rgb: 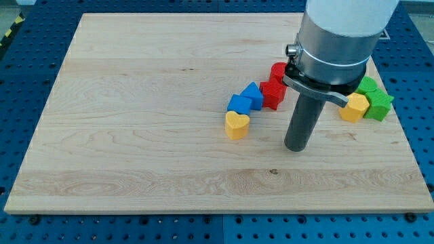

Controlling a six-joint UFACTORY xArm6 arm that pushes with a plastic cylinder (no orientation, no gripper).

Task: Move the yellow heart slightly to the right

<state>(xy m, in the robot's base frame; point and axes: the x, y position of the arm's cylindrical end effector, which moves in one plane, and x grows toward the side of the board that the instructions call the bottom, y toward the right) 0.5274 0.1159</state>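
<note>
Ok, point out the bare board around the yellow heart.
The board is bare left of the yellow heart and below it. A bare gap separates it from my tip on the right. Above it is crowded: blue blocks, then red blocks.

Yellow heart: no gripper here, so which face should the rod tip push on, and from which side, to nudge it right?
Push the yellow heart on its face toward the view's left. My tip now stands to its right, so it probably has to circle along the view's bottom, since the blue blocks sit against the heart's upper side. Contact mid-face to limit rotation.
</note>
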